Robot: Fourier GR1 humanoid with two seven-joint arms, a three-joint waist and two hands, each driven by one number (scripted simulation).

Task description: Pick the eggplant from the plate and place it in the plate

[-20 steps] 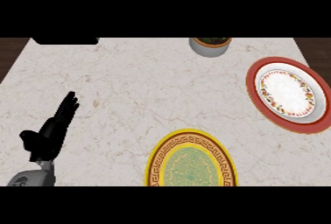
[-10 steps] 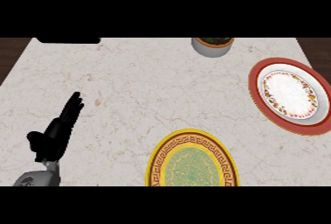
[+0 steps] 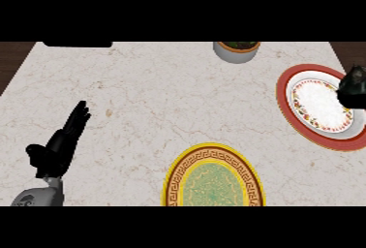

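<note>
While the left hand is resting at the lower left of the surface with fingers straight and together, a dark shape at the right edge, probably the right hand, is showing beside the red-rimmed plate; its fingers cannot be told. No eggplant is showing, so the step looks like carrying toward the red-rimmed plate

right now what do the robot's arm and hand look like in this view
The left hand is matte black, with slim straight fingers and a thumb. Below it sits a rounded light grey forearm with a mottled surface. A dark shape at the right edge is probably the right hand. No cables show.
</note>
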